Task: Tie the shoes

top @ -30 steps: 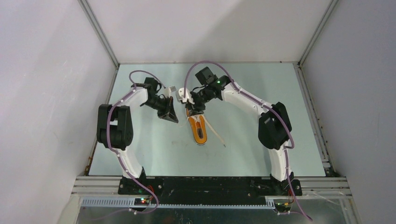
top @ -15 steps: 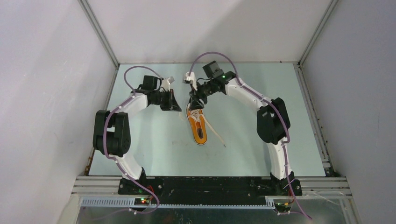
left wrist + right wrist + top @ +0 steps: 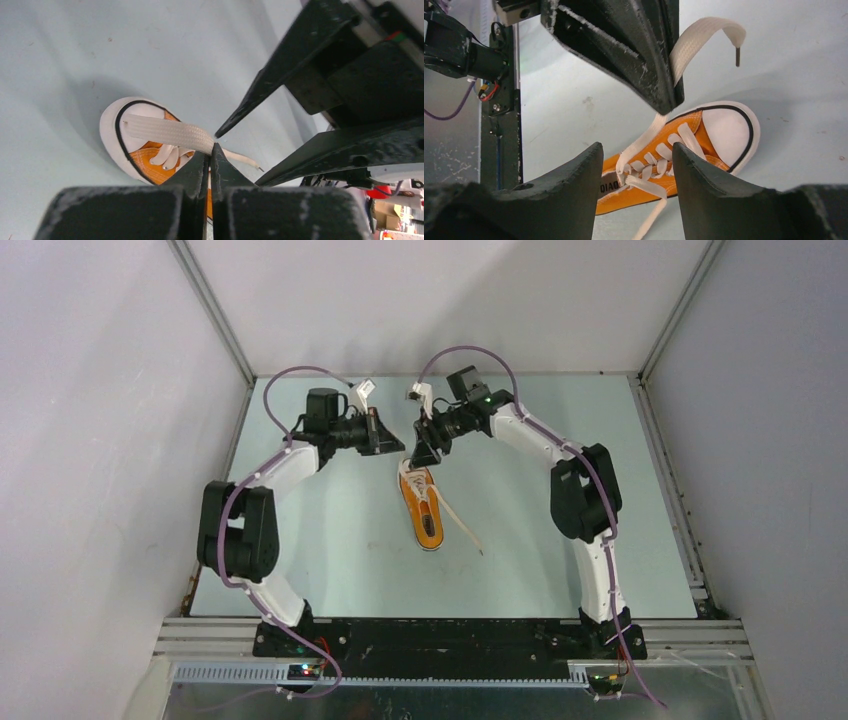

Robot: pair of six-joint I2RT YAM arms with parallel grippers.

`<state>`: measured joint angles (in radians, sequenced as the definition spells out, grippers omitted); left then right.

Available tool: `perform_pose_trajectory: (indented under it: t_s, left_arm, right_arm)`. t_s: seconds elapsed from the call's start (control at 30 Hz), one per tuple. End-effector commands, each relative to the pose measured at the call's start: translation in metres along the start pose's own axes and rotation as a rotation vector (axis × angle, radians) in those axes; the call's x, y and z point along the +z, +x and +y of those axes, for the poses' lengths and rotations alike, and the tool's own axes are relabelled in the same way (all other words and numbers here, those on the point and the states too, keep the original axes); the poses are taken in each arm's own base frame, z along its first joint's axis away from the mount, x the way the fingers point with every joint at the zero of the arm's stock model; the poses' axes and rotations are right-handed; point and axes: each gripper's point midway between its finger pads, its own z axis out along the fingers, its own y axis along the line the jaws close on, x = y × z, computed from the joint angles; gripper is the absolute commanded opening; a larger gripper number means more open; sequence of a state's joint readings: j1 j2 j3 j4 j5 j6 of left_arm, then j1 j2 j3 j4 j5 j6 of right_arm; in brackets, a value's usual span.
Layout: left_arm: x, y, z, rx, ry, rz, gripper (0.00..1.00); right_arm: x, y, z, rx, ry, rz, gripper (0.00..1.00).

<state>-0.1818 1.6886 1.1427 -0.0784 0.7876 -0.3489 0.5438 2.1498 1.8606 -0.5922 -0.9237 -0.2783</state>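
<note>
Left of centre in the overhead view, the left gripper [image 3: 392, 440] is clenched on a white lace [image 3: 165, 132], holding it lifted over the toe, probably to keep it taut for a handover. Just right, the right gripper [image 3: 424, 452] hangs spread wide, seemingly ready to take it. The orange sneaker [image 3: 421, 508] lies below both at frame centre.

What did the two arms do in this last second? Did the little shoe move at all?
Both arms swung toward the far side of the table. The left tool, shut on a white lace, moved farther out and to the right, closing in on the open right tool. The orange sneaker stayed put, and so did the other lace lying on the table beside it.
</note>
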Motion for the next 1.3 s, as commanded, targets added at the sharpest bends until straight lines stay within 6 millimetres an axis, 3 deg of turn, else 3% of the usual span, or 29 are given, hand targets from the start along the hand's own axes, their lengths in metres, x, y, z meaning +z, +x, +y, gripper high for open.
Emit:
perform_pose_trajectory:
  t_s: [0.0, 0.13, 0.53, 0.73, 0.87, 1.0, 1.07, 1.27]
  left_arm:
    - [-0.013, -0.024, -0.043, 0.089, 0.155, -0.052, 0.00]
    - [-0.022, -0.027, -0.052, 0.129, 0.185, -0.061, 0.00]
    - [-0.039, -0.014, -0.045, 0.123, 0.129, -0.042, 0.00]
    - [-0.043, -0.008, -0.036, 0.102, 0.104, -0.038, 0.00]
    - [-0.043, -0.005, -0.022, 0.099, 0.038, -0.031, 0.00]
    - [-0.044, -0.001, -0.014, 0.095, 0.006, -0.027, 0.02]
    - [-0.046, -0.001, -0.005, 0.097, -0.045, -0.028, 0.06]
    - [-0.073, 0.010, 0.047, 0.205, -0.295, 0.025, 0.40]
  right_arm:
    - [0.009, -0.011, 0.005, 0.024, -0.052, -0.043, 0.56]
    - [0.016, -0.010, 0.006, 0.055, -0.086, -0.056, 0.56]
    - [0.036, -0.006, 0.010, 0.120, -0.085, -0.051, 0.49]
    - [0.037, -0.004, 0.013, 0.118, -0.103, -0.050, 0.14]
    - [0.032, -0.005, 0.014, 0.122, -0.106, -0.054, 0.03]
    - [0.026, -0.005, 0.015, 0.127, -0.110, -0.059, 0.00]
    - [0.023, -0.005, 0.016, 0.129, -0.117, -0.060, 0.00]
    - [0.008, -0.008, 0.023, 0.141, -0.135, -0.075, 0.00]
